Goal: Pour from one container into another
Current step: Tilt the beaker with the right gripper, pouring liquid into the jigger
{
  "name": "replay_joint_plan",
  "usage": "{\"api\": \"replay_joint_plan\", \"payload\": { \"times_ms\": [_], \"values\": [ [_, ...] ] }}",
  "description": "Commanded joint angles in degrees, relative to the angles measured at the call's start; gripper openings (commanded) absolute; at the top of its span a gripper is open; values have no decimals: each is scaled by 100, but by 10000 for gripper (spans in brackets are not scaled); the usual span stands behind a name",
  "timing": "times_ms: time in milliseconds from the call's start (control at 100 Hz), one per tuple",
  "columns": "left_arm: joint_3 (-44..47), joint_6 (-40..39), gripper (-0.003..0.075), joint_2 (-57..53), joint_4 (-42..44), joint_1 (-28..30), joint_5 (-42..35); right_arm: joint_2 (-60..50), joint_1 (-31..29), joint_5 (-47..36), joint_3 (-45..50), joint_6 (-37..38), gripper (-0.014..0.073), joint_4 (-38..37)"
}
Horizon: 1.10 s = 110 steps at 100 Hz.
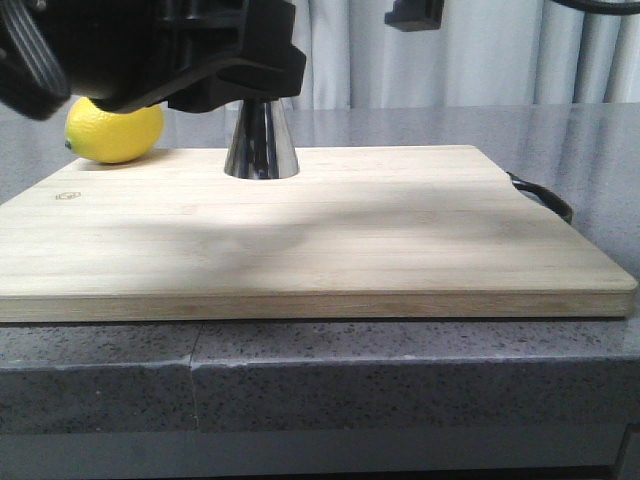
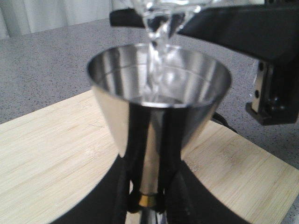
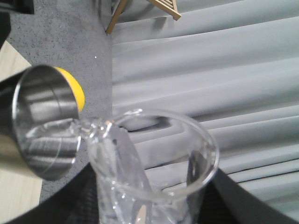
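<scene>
Water runs in a thin clear stream from the spout of a small glass beaker (image 3: 154, 163) into the open upper cup of a steel double jigger (image 2: 159, 98). No brand or printed wording can be read on either vessel; the only mark on show is a small stamped emblem (image 1: 68, 197) near the far left corner of the bamboo cutting board (image 1: 320, 250), too small to make out. In the front view the jigger's flared lower cone is held in the air above the board, its upper half hidden behind the black left arm. The left wrist view shows the left gripper (image 2: 148, 205) closed around the jigger's narrow waist, dark fingers (image 2: 119, 196) on both sides of the thin gold band (image 2: 148, 199). The right wrist view shows the beaker tilted, its lip touching or just above the jigger's rim, with the right gripper (image 3: 149, 205) holding it; dark fingers (image 3: 70, 200) press against both sides of the glass wall. A yellow lemon (image 1: 114, 131) lies on the board's far corner, beside the jigger on the left. The board rests on a speckled grey stone counter (image 1: 400, 380), with a black handle loop (image 1: 545, 195) at its right end and pale grey curtains (image 1: 480, 50) behind.
</scene>
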Motion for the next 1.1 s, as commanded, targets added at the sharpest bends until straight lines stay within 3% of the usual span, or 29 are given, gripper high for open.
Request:
{"api": "replay_joint_plan", "payload": {
  "times_ms": [0, 680, 840, 1090],
  "values": [
    [-160, -35, -20, -128, 28, -45, -439, -216, -8, -369, -221, -41, 223, 137],
    [-160, -35, -19, -128, 28, -45, -439, -216, -8, -303, -221, 233, 223, 369],
    [-160, -35, -19, -128, 28, -45, -439, -216, -8, -209, -221, 1323, 223, 1014],
    [-160, -35, -19, -128, 28, -45, -439, -205, -106, 82, -221, 2558, 224, 2999]
  ]
}}
